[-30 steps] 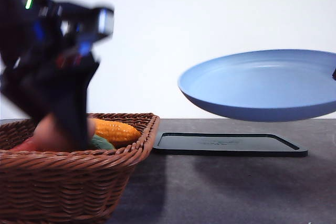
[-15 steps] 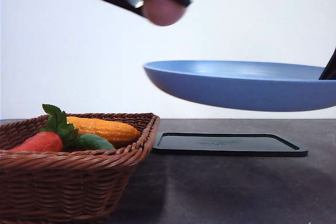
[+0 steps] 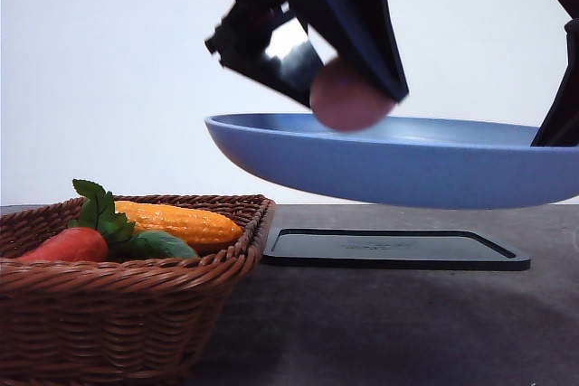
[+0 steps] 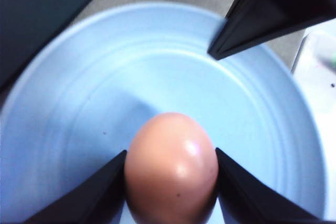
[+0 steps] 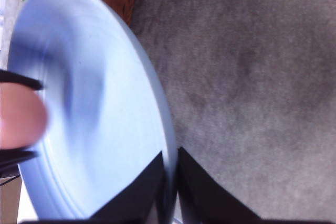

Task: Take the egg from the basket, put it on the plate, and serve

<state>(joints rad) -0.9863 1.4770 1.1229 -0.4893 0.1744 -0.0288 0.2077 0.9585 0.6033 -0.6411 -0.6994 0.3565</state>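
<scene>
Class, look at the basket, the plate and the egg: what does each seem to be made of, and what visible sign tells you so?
Basket: woven wicker, brown, seen in its braided strands and thick rim.
Plate: smooth matte light-blue, perhaps plastic or glazed ceramic; faint concentric rings, no sure sign.
Egg: smooth pinkish-brown shell with a soft sheen; real or imitation cannot be told.

Pinkish-brown egg (image 3: 348, 97) between black gripper fingers (image 3: 362, 20). Light-blue matte plate (image 3: 398, 162). Brown woven wicker basket (image 3: 118, 309) at near left, with a red vegetable (image 3: 68, 244) topped by green leaves, yellow-orange corn (image 3: 176, 221), something dark green. Black tray (image 3: 393, 249) on dark grey speckled table (image 3: 389, 332). White wall behind.
</scene>
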